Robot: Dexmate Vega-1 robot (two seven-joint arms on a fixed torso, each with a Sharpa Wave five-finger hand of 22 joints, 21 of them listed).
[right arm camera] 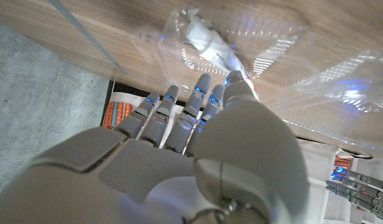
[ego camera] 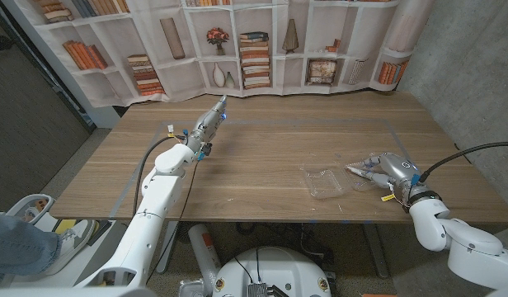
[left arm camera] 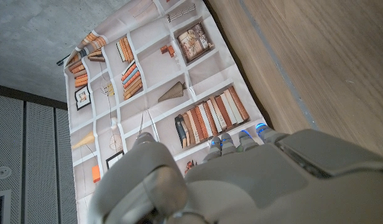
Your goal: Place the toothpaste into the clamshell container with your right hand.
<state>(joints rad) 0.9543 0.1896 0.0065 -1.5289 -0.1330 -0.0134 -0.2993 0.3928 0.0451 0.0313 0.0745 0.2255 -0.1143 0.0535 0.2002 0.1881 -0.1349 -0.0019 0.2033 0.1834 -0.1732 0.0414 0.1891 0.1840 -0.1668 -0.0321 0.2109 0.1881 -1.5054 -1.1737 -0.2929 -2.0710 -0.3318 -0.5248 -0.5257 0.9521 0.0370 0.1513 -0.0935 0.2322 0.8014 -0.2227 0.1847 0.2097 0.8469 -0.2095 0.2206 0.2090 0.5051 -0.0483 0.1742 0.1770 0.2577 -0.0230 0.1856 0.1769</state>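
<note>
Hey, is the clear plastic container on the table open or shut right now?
Open. The clear container lies spread out on the table, its two halves side by side, next to the right robot hand.

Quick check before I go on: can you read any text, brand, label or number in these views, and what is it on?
No text can be read.
White toothpaste tube in the right hand: blurred, no brand legible.
Clear plastic clamshell container: no label visible.
Book spines on the printed bookshelf backdrop: too small to read.
Yellow tag at the right wrist: too small to read.
</note>
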